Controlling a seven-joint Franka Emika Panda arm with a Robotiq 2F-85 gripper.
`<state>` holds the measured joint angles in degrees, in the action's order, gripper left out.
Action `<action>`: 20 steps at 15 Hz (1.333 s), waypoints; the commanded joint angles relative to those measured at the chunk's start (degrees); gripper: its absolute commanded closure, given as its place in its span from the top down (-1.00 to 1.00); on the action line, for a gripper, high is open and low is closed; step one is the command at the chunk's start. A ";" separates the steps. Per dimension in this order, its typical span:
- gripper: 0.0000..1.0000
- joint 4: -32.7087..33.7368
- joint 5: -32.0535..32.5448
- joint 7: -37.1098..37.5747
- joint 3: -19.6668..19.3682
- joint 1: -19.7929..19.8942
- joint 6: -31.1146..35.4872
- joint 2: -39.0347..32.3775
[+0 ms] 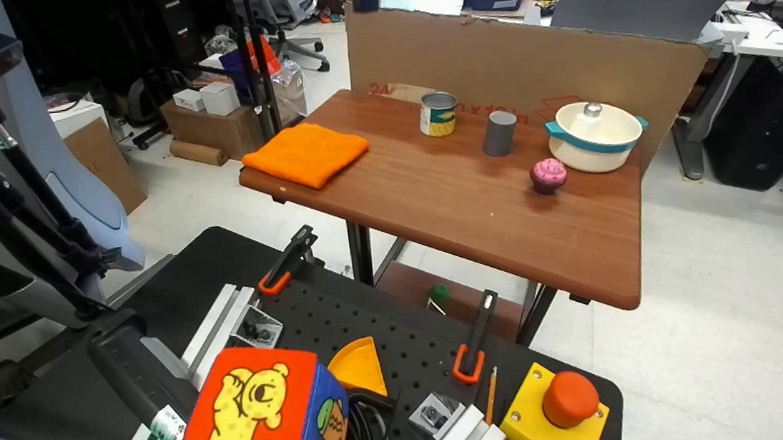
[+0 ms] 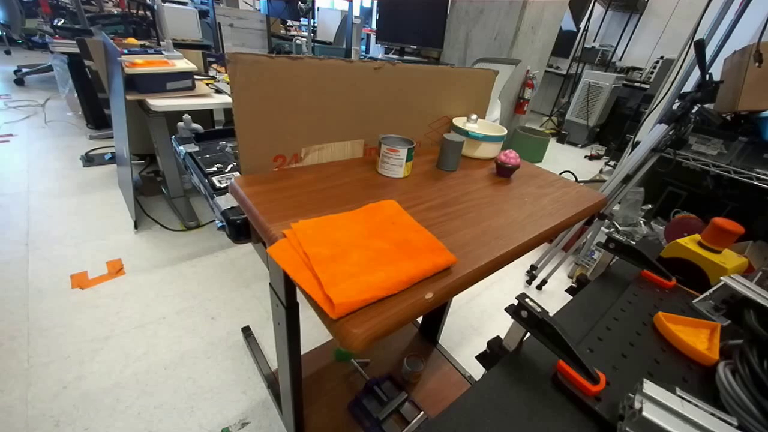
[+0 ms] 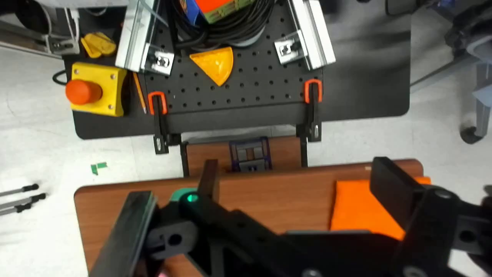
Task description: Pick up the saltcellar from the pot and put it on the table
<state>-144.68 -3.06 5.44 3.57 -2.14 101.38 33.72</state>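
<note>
One saltcellar (image 1: 593,109) stands in the pot (image 1: 588,160) on the table (image 1: 431,187). Bearing from the gripper (image 3: 269,190): judged downward, past the pink cup (image 1: 548,176), outside the wrist view's lower left. Fingers (image 3: 394,188): set wide apart, holding nothing. Long axis: judged near vertical, metallic top pointing up; lower body hidden.
</note>
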 commanded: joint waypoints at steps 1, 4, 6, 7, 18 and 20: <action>1.00 10.20 0.20 -5.79 -4.66 1.92 3.67 -7.53; 1.00 17.97 -1.23 -9.29 -8.14 3.13 10.15 -16.06; 1.00 22.69 -2.78 -9.78 -9.47 3.67 13.11 -21.76; 1.00 24.67 -3.50 -10.00 -9.90 3.94 14.38 -24.23; 1.00 49.20 -6.23 -8.85 -10.73 10.52 16.52 -52.79; 1.00 52.99 -6.04 -8.03 -10.42 11.58 16.56 -56.94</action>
<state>-99.80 -7.44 -3.14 -7.20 7.90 120.09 -16.24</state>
